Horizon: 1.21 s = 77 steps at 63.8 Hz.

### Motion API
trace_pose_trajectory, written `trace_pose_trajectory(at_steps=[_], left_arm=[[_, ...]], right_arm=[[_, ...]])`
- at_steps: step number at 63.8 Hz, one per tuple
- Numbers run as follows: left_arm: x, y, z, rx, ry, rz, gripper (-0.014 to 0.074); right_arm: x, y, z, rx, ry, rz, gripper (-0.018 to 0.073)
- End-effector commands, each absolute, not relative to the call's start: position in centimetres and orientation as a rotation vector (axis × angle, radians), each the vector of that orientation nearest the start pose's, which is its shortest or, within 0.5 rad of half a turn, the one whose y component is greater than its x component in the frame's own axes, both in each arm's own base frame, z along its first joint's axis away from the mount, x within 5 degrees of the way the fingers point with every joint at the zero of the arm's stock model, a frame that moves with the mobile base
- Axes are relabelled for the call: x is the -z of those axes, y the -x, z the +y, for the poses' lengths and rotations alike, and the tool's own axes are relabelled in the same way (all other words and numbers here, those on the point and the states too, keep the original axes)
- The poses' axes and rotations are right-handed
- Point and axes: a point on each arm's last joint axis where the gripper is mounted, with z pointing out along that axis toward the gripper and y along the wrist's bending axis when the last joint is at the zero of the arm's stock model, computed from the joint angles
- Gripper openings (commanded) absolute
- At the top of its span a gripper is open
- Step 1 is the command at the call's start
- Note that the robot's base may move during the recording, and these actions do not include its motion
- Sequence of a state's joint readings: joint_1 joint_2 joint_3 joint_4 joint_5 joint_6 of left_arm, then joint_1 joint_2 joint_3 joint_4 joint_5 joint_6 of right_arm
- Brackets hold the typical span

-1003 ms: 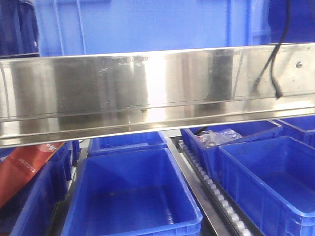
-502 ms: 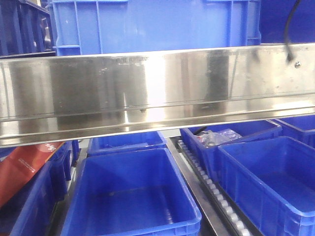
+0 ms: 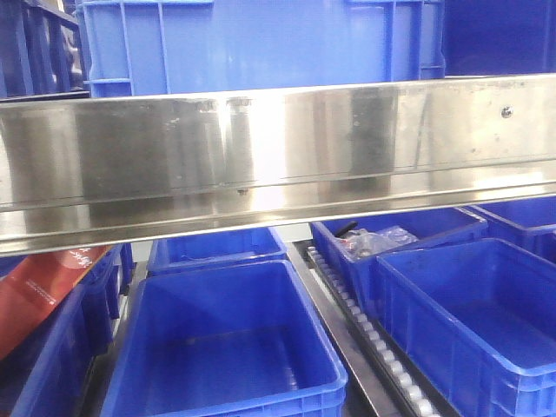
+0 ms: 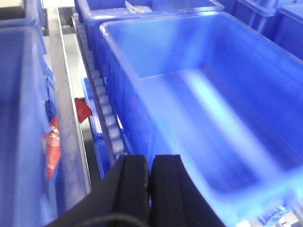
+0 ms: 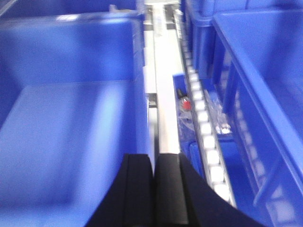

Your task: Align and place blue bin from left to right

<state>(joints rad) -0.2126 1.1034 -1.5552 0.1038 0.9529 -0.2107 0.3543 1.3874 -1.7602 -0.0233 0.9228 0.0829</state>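
The blue bin (image 3: 261, 43) stands on the upper level behind the steel rail (image 3: 278, 148); it is bright blue with vertical ribs, and only its lower side wall shows. Neither gripper appears in the front view. In the left wrist view my left gripper (image 4: 150, 163) is shut with nothing between its black pads, hanging over the near-left corner of an open blue crate (image 4: 123, 75). In the right wrist view my right gripper (image 5: 154, 163) is shut and empty above the right wall of another blue crate (image 5: 71, 56), beside a metal rail (image 5: 163, 94).
Several open blue crates fill the lower level (image 3: 226, 395), (image 3: 434, 295); one at the back holds clear plastic bags (image 3: 373, 239). A red packet (image 3: 43, 291) leans at the left. Roller tracks (image 4: 106, 118), (image 5: 206, 137) run between the crates. Darker blue crates flank the bin.
The view has shifted: the blue bin now sits slightly further left in frame, with its ribs showing. The black cable at upper right has left the frame.
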Motion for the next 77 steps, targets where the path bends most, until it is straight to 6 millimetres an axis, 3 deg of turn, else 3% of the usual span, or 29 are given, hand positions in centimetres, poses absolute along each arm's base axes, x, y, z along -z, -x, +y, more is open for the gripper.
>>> trace_pose_trajectory(at_steps=[1,11,18,28,37,53,77], left_arm=[[-50.3,-16.1,-2.7,0.16,-0.014,1.888,-0.0006],[-47.7,-11.8,-1.8,0.156,-0.04,1.816,-0.0006],[-45.5,-9.0,-1.2,0.161,-0.043,1.779,-0.0006],[-42.0,-5.9,-0.6,0.132,-0.086,1.74,-0.0006],[-39.0,-4.0,-0.2,0.13,-0.099,1.682,-0.0006],[-34.9,-2.1,0.1,0.141,-0.099,1.603,-0.0006],[-34.5,-2.0,0.1,0.14,-0.099,1.607,-0.0006]], right_arm=[[-49.6,-23.6,8.7,-0.254,0.289,1.926,-0.007],[-46.8,-17.5,6.5,-0.276,0.273,1.791,-0.007],[-43.8,-13.9,5.1,-0.282,0.27,1.733,-0.007],[-39.7,-9.5,3.5,-0.245,0.313,1.65,-0.007],[-35.6,-6.7,2.4,-0.226,0.332,1.62,-0.007],[-31.3,-4.2,1.5,-0.234,0.317,1.541,-0.007],[-31.3,-4.1,1.5,-0.237,0.311,1.511,-0.007]])
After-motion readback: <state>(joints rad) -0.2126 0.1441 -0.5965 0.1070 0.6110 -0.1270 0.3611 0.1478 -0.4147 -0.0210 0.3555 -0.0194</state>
